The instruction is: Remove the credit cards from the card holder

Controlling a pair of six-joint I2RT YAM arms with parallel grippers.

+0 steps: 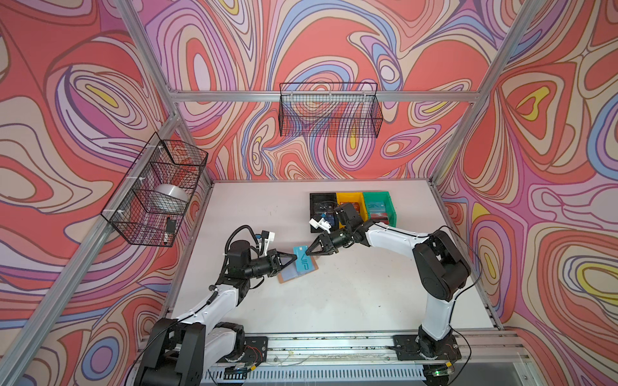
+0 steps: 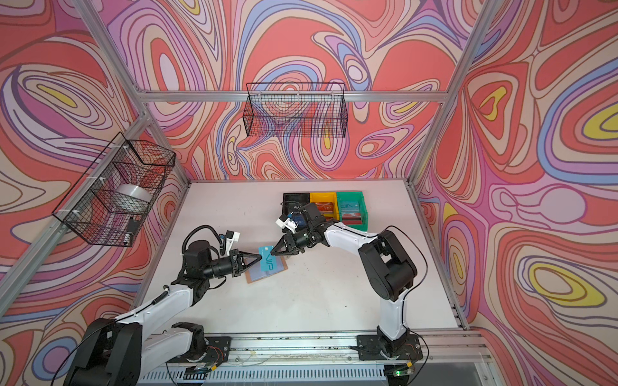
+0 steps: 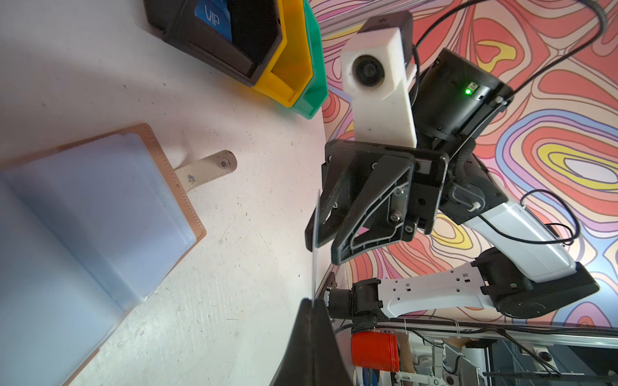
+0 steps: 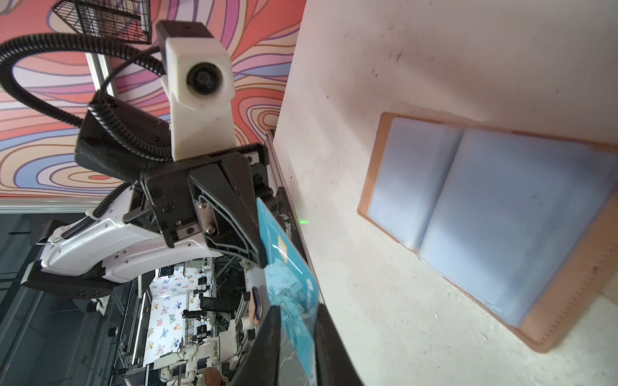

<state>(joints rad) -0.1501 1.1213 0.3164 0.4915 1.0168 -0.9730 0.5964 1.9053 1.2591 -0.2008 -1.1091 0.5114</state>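
Card [image 1: 303,261] of teal colour is held in the air just above the open holder [image 4: 501,217] on the desk [image 1: 334,294]. It is pinched tight by the left pincer [image 1: 295,256]. The right pincer [image 1: 307,253] is set narrow around its other end; a firm hold cannot be told. If the card is let go too soon, it could be dropped.

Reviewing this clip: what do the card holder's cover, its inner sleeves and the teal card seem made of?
Card holder, cover: tan leather or imitation, I cannot tell which; matte, stitched along its rim.
Sleeves: soft clear plastic, bluish, faintly glossy, their stacked edges showing through.
Teal card: thin stiff plastic, glossy, with a bright highlight and a gold chip.
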